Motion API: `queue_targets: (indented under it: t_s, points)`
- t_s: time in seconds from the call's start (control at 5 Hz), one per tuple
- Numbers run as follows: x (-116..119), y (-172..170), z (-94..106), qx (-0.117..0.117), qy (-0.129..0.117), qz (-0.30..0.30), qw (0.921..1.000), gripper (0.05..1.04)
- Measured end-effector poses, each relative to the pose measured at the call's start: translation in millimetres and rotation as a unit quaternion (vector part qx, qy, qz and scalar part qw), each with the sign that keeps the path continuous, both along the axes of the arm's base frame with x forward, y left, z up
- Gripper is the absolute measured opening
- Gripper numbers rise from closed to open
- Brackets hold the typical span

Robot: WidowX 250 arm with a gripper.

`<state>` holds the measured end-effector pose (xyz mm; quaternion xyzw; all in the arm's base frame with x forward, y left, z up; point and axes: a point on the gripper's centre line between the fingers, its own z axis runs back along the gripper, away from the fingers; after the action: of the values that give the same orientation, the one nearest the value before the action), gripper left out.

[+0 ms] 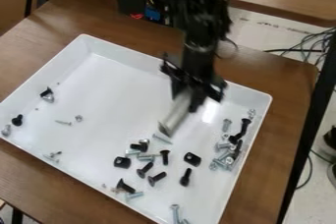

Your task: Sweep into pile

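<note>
My claw (pixel 186 96) is over the tray, its two sides closed on a short, boxy metal bar (pixel 173 119). The bar leans, and its low end is near a silver screw (pixel 162 138). I can't tell if they touch. I think the bar is light and stiff, so I want to hold it tight near the top, or it may twist when it pushes.

The screws and bits are in the white tray (pixel 95 46). Some sit in the middle, like this black screw (pixel 164 157) and this black block (pixel 192 158). More are bunched by the right wall, and a few lie far off on the left, like this dark screw (pixel 17 120). They look hard and won't break, but they could roll or skid. I should push low and slow.

The tray looks smooth and a bit shiny, so things may slide easily. It sits on a brown wood table (pixel 131 29). Past that are black wires (pixel 315 43) and a pale floor (pixel 315 181).
</note>
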<state>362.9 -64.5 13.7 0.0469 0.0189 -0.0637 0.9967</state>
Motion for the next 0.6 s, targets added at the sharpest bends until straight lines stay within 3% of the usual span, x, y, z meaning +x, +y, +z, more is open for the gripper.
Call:
queue_targets:
  t_s: [0.4, 0.6]
  points:
    - [6, 98, 12.3, 0.014, 0.036, 0.048, 0.9981, 0.363]
    - [3, 142, -14.9, 0.013, 0.097, -0.004, 0.9952, 0.363]
